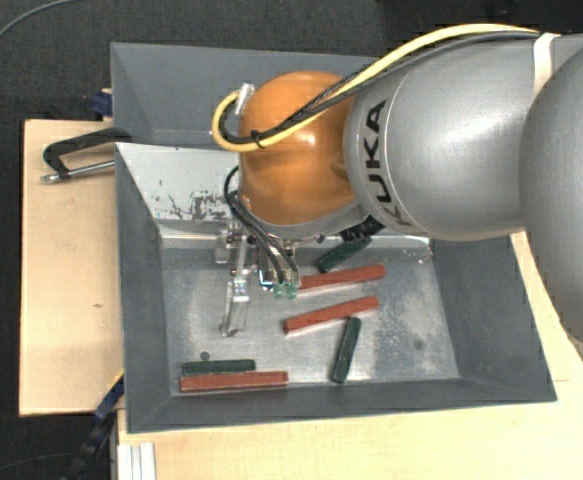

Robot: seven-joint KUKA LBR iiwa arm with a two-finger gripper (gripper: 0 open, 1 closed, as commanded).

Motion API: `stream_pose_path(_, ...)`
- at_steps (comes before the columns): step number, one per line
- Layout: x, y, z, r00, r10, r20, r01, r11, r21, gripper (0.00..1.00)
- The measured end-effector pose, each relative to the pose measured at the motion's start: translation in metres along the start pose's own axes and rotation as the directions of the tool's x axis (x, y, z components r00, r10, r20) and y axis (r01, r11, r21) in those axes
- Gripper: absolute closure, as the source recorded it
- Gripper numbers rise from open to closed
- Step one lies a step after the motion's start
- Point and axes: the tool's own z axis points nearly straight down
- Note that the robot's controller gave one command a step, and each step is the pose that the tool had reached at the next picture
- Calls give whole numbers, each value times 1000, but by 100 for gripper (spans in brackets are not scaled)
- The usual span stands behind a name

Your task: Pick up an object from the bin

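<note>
Hanging below the orange wrist cover (286, 153), the claw (256, 293) is seen low over the floor of the grey bin (141, 298), left of centre; whether it is released or clenched cannot be told. Just to its right the upper red bar (343, 278) is laid, its left end nearest the claw. The lower red bar (331, 314) and an upright dark green bar (346, 348) are found farther out.

Green stick (217, 366) lies along red stick (233, 379); touching.
</note>
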Motion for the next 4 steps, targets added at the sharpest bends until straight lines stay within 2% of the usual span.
stream_pose_path(1,18,-61,13,992,-123,5,123,992,3,0)
stream_pose_path(2,13,-149,124,927,-374,3,374,927,3,0)
stream_pose_path(3,12,-146,122,926,-377,8,377,926,2,100)
stream_pose_path(4,-22,-133,-8,941,-339,23,339,941,5,100)
